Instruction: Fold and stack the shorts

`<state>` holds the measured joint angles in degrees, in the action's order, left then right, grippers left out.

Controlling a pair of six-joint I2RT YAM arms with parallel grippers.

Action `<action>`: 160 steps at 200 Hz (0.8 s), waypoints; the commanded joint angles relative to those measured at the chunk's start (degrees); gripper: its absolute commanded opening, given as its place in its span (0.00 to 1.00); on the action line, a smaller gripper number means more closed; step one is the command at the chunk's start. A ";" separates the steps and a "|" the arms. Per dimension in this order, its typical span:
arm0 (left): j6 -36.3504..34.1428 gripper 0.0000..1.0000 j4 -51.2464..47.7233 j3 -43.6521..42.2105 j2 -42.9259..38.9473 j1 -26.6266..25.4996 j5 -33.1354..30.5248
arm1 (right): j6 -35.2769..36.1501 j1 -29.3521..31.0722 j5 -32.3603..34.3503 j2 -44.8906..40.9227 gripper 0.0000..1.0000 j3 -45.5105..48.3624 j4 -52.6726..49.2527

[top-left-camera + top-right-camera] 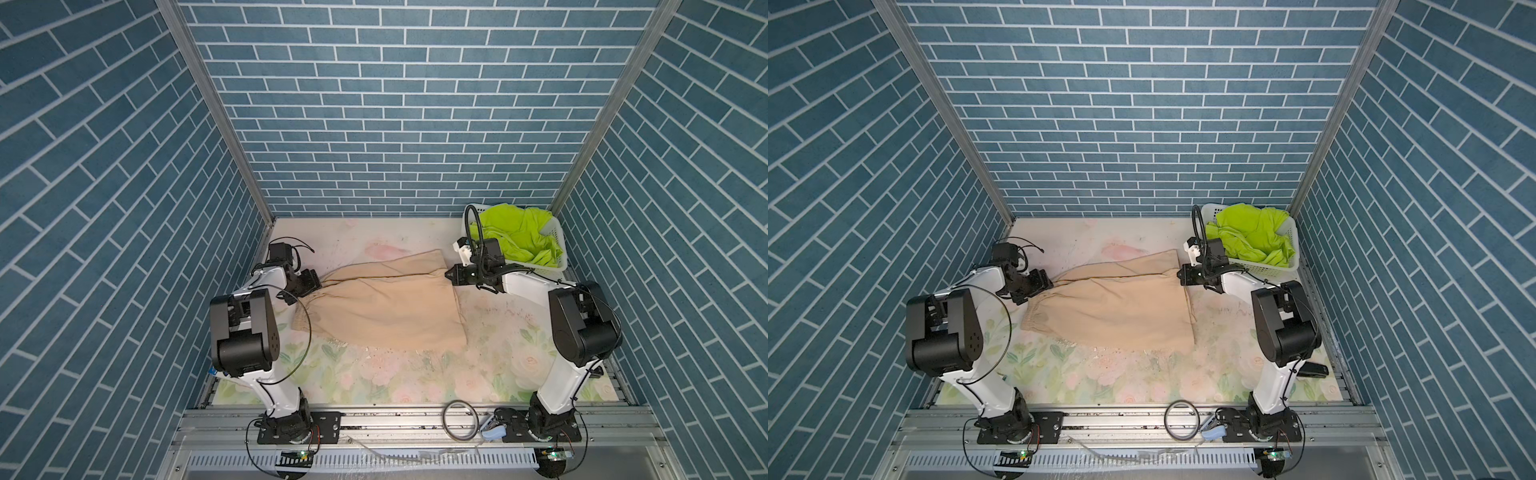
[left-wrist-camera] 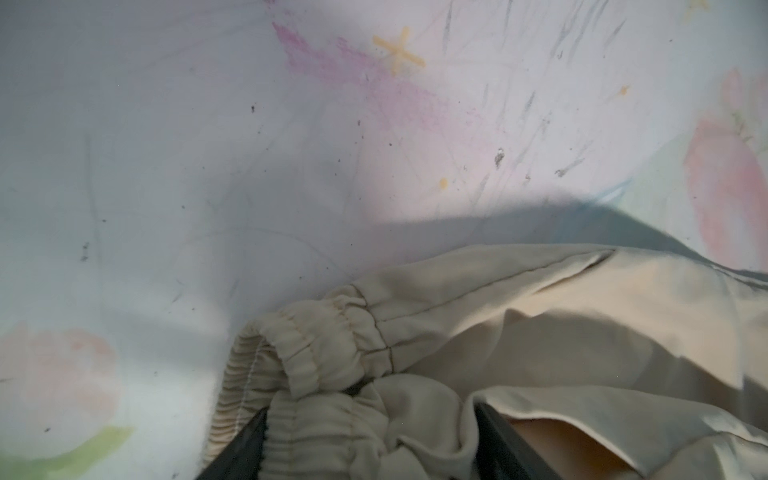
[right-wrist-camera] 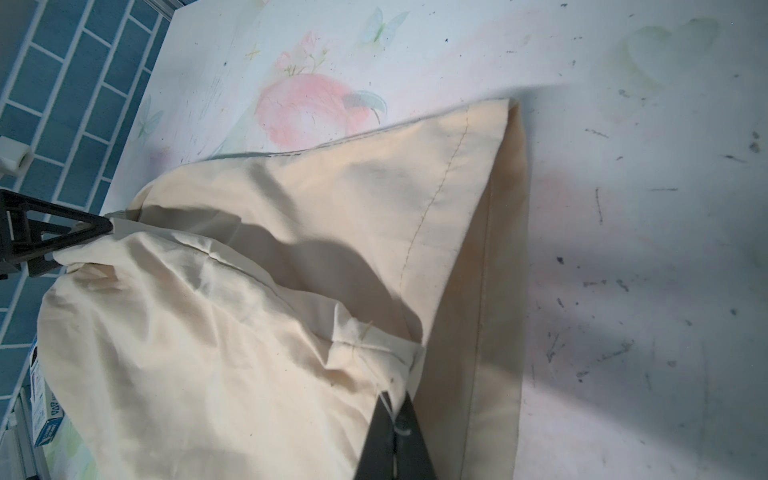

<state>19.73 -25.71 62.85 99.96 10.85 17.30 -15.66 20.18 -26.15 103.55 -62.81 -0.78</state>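
The beige shorts (image 1: 386, 307) lie spread across the middle of the flowered table (image 1: 395, 374), waistband toward its left edge. The left gripper (image 1: 320, 286) sits at that waistband with its jaws apart; in its wrist view the dark fingers (image 2: 249, 444) straddle the gathered elastic. The right gripper (image 1: 449, 275) has its jaws pinched together on the cloth at the leg end, by a seam. The lime-green shorts (image 1: 519, 239) sit crumpled in the white basket (image 1: 540, 264) at the table's far right corner.

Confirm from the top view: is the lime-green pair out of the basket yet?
No, the lime-green shorts lie crumpled inside the white basket at the table's far right corner.
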 commanded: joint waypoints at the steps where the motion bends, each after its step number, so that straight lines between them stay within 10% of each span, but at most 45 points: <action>1: 1.45 0.77 -0.74 -0.80 -1.68 0.26 2.23 | -0.69 -0.06 -0.17 -1.90 0.00 0.76 1.20; 81: 4.98 0.76 1.98 -3.39 -7.60 0.38 5.06 | -0.86 -0.06 -0.20 -1.97 0.00 1.10 1.86; 160: 5.07 0.44 0.31 -3.83 -8.08 2.12 3.20 | -0.86 -0.09 -0.13 -2.56 0.00 1.70 2.17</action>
<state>25.19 -24.32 59.42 92.68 12.08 20.69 -16.21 20.18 -26.15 103.15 -61.82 0.71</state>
